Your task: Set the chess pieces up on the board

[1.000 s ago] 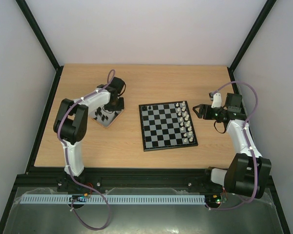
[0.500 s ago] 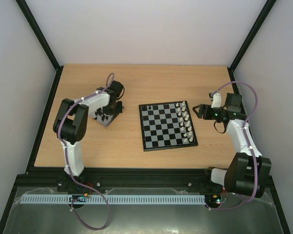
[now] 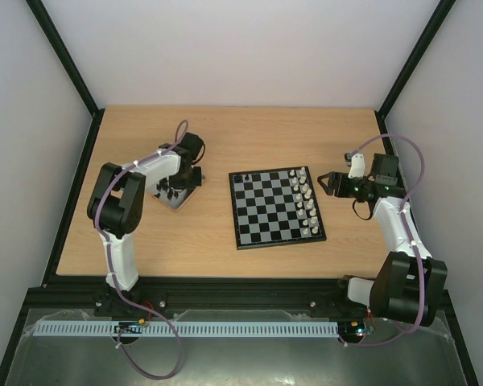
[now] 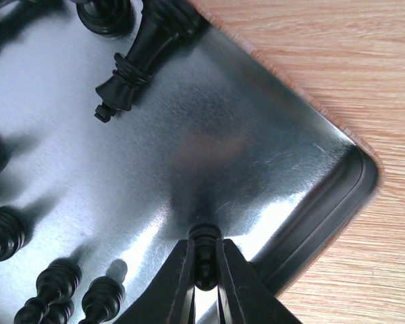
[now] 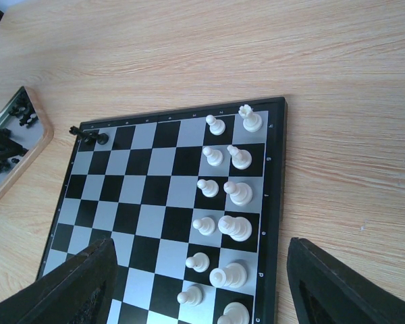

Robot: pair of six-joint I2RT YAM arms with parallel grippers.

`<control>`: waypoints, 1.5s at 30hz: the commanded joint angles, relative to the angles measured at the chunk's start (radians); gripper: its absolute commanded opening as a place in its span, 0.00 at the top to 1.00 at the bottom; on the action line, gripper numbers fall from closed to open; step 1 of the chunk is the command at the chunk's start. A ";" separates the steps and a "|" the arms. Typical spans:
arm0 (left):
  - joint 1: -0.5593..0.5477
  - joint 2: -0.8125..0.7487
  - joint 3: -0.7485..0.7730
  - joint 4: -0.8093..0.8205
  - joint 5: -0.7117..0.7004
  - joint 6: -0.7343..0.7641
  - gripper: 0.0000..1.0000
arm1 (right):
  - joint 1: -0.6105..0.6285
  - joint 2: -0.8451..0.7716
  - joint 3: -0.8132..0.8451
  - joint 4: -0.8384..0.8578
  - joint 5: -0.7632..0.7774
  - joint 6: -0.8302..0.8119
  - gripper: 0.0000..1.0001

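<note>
The board (image 3: 275, 207) lies mid-table, with white pieces (image 3: 306, 201) in two rows along its right side. In the right wrist view the board (image 5: 148, 202) carries white pieces (image 5: 223, 202) and two black pieces standing at its far left corner. My left gripper (image 3: 179, 183) is down over the grey tray (image 3: 175, 190). In the left wrist view it (image 4: 204, 270) is shut on a black pawn (image 4: 204, 260) standing on the tray (image 4: 243, 135). Other black pieces (image 4: 138, 64) lie there. My right gripper (image 3: 328, 183) is open and empty beside the board's right edge.
The tray's raised rim (image 4: 337, 202) is just right of the held pawn, with wooden table (image 4: 364, 67) beyond. Several black pieces (image 4: 54, 297) crowd the tray's left part. The tray also shows at the left edge of the right wrist view (image 5: 27, 145).
My left gripper has shifted slightly towards the front over the tray. The right arm has barely moved.
</note>
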 commanded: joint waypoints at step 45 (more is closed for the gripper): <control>-0.392 0.213 0.483 -0.129 0.016 0.141 0.95 | 0.004 -0.022 0.016 -0.037 -0.019 -0.012 0.29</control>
